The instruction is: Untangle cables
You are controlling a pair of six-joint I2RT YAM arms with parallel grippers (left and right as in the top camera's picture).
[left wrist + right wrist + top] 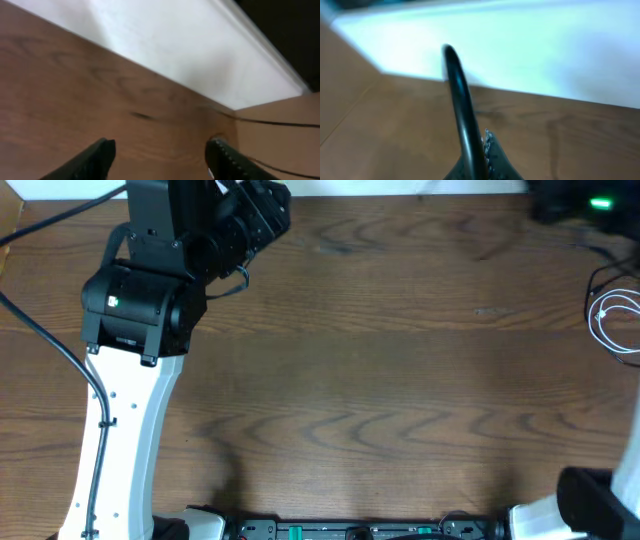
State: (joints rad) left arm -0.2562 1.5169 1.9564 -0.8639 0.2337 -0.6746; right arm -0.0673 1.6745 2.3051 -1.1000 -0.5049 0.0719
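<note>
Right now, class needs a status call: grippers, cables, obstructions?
Left gripper open, empty. Right gripper shut, apparently on black cable. White cable coiled at table's right edge. No obstruction seen.

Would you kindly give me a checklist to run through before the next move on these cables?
1. Left gripper open and empty: ok.
2. Left gripper near the cables: not ok, it sits across the table from them.
3. Right gripper shut: ok.
4. Right gripper gripping the black strand: cannot tell.
5. White cable in view at the right edge: ok.
6. Black cable free of the white cable: cannot tell.
</note>
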